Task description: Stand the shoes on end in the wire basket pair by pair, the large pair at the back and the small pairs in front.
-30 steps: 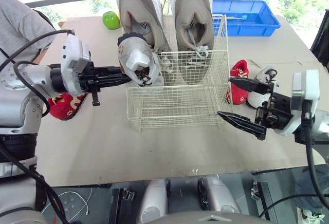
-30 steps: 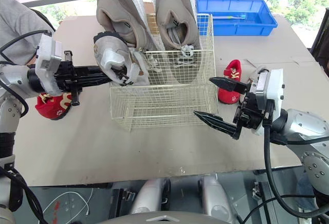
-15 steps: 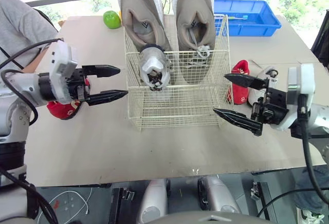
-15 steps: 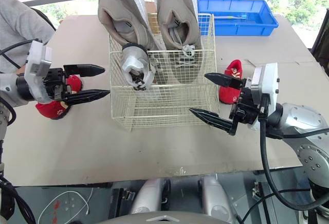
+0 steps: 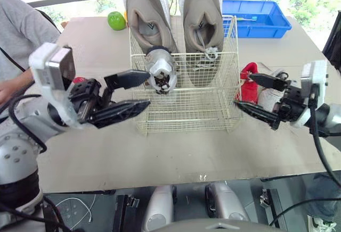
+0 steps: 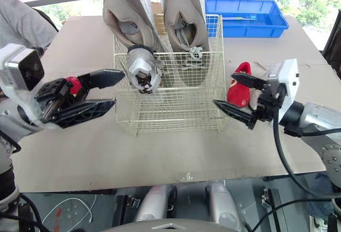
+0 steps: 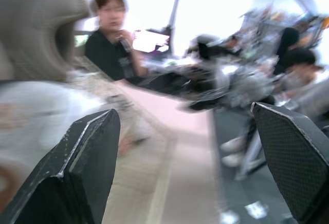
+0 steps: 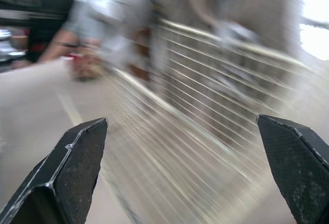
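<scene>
While left hand [image 5: 149, 88] and right hand [image 5: 242, 89] flank basket [image 5: 184, 116], both splayed

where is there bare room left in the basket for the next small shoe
In the wire basket, the front row right of the small grey shoe is free; the back row is crowded by the large pair. The table strip before the basket is bare.

Toes of the large shoes [image 5: 146, 14] are cut off by the upper edge. The left hand [image 5: 148, 88] hides most of a red shoe [image 6: 73, 83]. The right hand [image 5: 243, 89] crosses in front of a white shoe [image 5: 266, 91]. The slim item [image 5: 246, 17] in the blue bin [image 5: 277, 27] is too small to identify.
</scene>
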